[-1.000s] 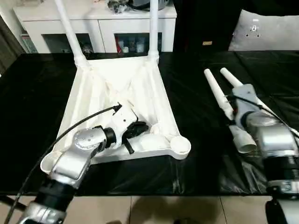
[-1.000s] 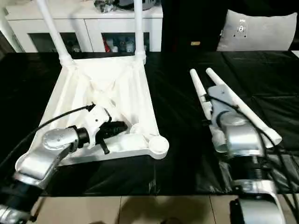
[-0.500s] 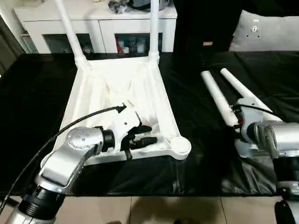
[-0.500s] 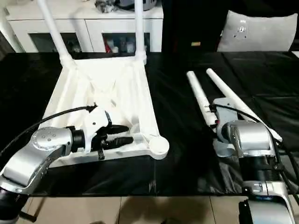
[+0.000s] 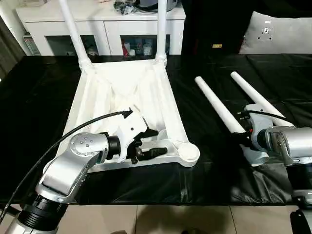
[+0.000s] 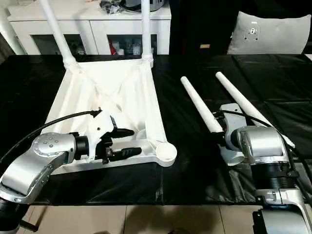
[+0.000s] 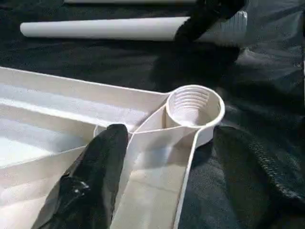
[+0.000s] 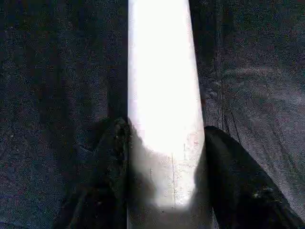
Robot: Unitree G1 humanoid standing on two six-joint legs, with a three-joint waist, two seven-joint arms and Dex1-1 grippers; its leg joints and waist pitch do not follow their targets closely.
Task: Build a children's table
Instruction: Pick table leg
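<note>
- White children's table (image 5: 124, 97) lies upside down, ribbed, 2 legs up at the desk's (image 5: 39, 97) far edge.
- Left jaws (image 5: 146, 142) gape over its near rim.
- Right jaws (image 8: 162, 157) hug a loose leg (image 5: 218, 104).

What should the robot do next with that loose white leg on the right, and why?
Probably close the right tool fully on the loose leg and lift it. Its black fingers already flank the leg's thick end on the black cloth, and the near corner socket of the upturned tabletop stands empty, while two far corners already carry legs.
</note>
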